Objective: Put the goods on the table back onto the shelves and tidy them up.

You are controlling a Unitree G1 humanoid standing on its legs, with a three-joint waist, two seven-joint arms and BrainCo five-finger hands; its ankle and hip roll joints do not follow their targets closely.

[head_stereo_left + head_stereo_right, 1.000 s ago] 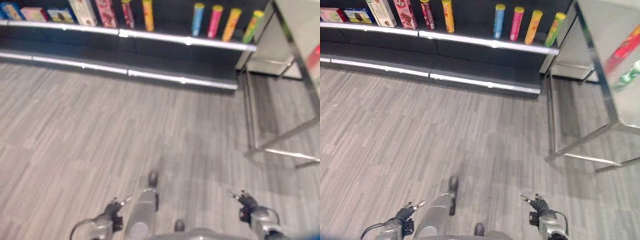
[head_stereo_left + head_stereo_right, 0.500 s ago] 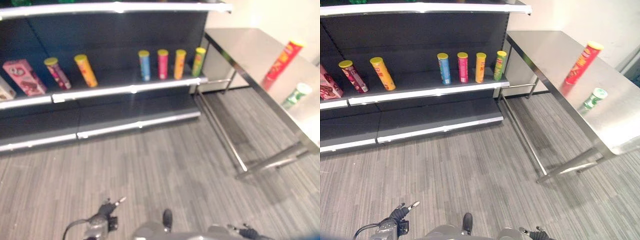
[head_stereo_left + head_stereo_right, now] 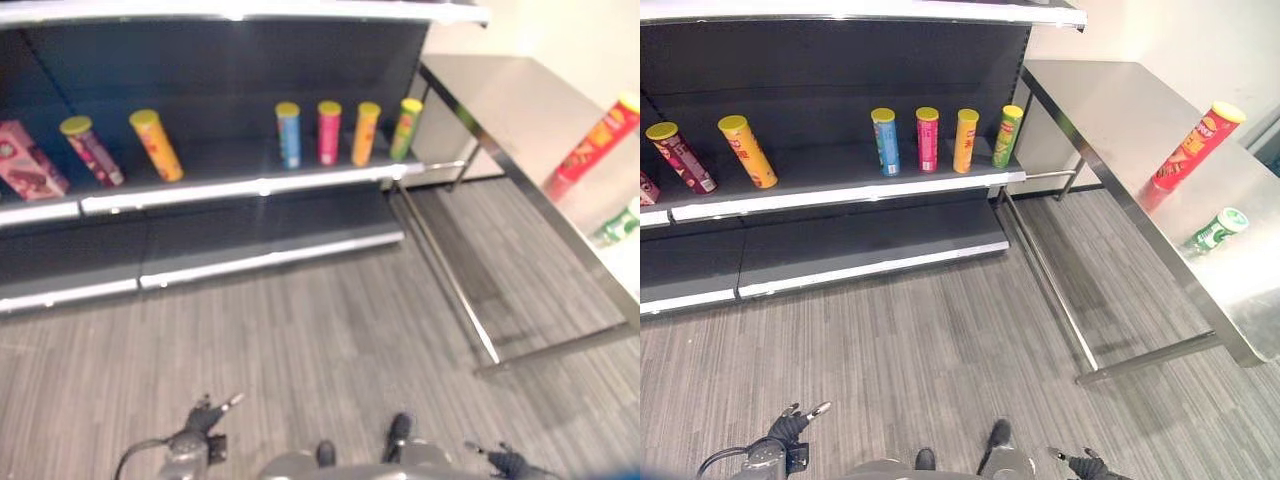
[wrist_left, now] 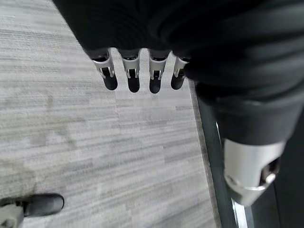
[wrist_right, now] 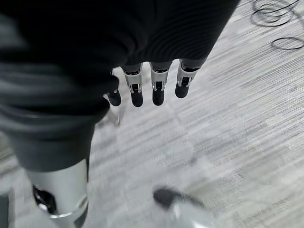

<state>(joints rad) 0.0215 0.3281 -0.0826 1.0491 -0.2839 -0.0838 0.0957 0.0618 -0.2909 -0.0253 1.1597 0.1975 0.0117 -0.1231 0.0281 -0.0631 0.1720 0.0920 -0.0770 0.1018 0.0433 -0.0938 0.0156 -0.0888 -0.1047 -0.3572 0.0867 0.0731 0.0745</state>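
A tall red chip can [image 3: 1193, 148] stands upright on the steel table [image 3: 1120, 110] at the right, and a short green-and-white cup [image 3: 1217, 229] stands nearer on the same top. My left hand [image 3: 792, 427] hangs low at the bottom left over the floor, open and empty, its fingers [image 4: 133, 71] straight in the left wrist view. My right hand [image 3: 1083, 464] hangs at the bottom right, open and empty too, with straight fingers [image 5: 156, 88] over the floor. Both hands are far from the table and the shelf.
A dark shelf unit [image 3: 840, 180] fills the back. On its middle shelf stand several chip cans: blue [image 3: 885, 142], pink [image 3: 927, 139], orange [image 3: 965, 140], green [image 3: 1006, 135], and at the left a yellow one [image 3: 747, 151] and a maroon one [image 3: 679, 157]. The lower shelf [image 3: 860, 240] is bare. Grey plank floor [image 3: 940, 350] lies between.
The camera has swung up and to the right over the second, from the floor to the shelf and table. Both hands still hang low and open.
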